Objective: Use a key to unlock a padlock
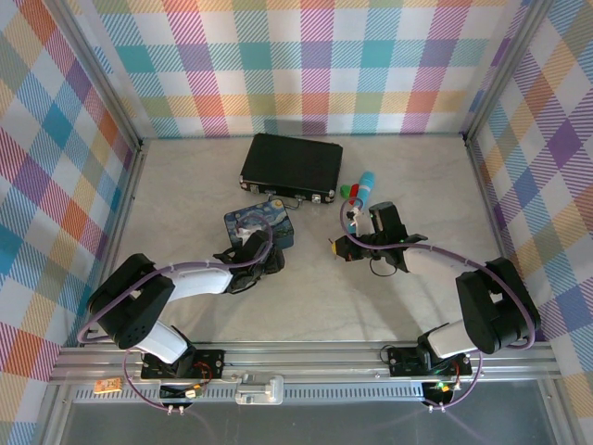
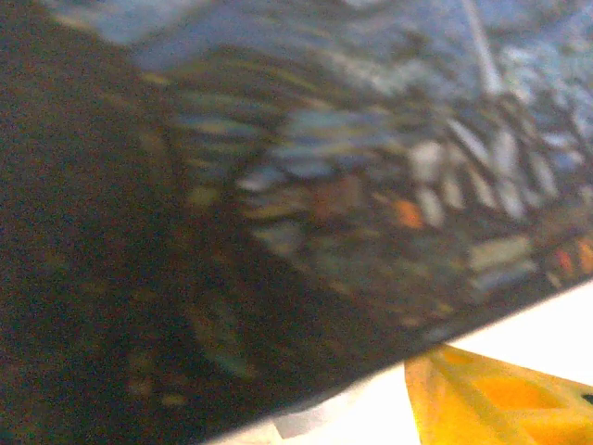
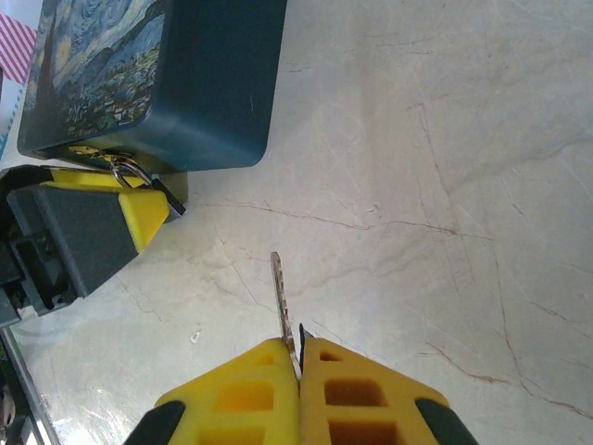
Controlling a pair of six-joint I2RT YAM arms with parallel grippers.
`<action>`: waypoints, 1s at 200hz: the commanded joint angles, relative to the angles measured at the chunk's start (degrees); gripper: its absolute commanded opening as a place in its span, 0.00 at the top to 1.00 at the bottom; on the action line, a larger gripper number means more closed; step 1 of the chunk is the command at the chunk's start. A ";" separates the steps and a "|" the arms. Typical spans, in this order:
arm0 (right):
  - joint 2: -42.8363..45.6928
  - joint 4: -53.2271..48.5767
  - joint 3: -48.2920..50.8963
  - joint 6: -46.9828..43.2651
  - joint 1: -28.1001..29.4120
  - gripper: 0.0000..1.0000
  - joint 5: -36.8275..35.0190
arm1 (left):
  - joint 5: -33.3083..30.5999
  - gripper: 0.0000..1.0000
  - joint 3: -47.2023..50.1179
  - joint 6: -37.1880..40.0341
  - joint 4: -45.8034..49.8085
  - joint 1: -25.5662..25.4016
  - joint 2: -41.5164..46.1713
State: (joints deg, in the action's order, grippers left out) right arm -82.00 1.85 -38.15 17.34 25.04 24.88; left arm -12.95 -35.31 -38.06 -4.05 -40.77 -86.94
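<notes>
Pale marbled counter (image 3: pixel 445 139). Small dark padlock w/ silvery shackle (image 3: pixel 139 181) hangs at edge of blue starry painted tin (image 3: pixel 157 74). Right gripper (image 3: pixel 298 357) clamps thin grey metal key (image 3: pixel 283 301), apart from tin. Left gripper (image 1: pixel 252 254) against tin; width: cannot tell. Step: key approach. Next: align blade w/ keyway.

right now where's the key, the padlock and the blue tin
key (image 3: pixel 282 298) right wrist view, on the blade
padlock (image 3: pixel 129 173) right wrist view, on the metal loop
blue tin (image 3: pixel 208 88) right wrist view, on its side wall
</notes>
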 commanded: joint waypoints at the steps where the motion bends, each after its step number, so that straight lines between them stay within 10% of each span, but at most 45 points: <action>1: 0.87 -1.09 -2.51 0.24 0.78 1.00 -0.18 | 4.82 0.39 1.16 6.48 -4.39 1.04 0.14; 200: -1.07 -1.76 -4.08 0.15 1.86 1.00 -1.22 | 5.24 0.80 -0.03 0.30 -8.35 5.00 -7.23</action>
State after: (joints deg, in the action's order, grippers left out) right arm -82.15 -0.05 -40.64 17.37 26.61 23.24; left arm -7.84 -35.18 -37.04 -11.07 -37.39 -90.96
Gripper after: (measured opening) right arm 0.050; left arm 0.222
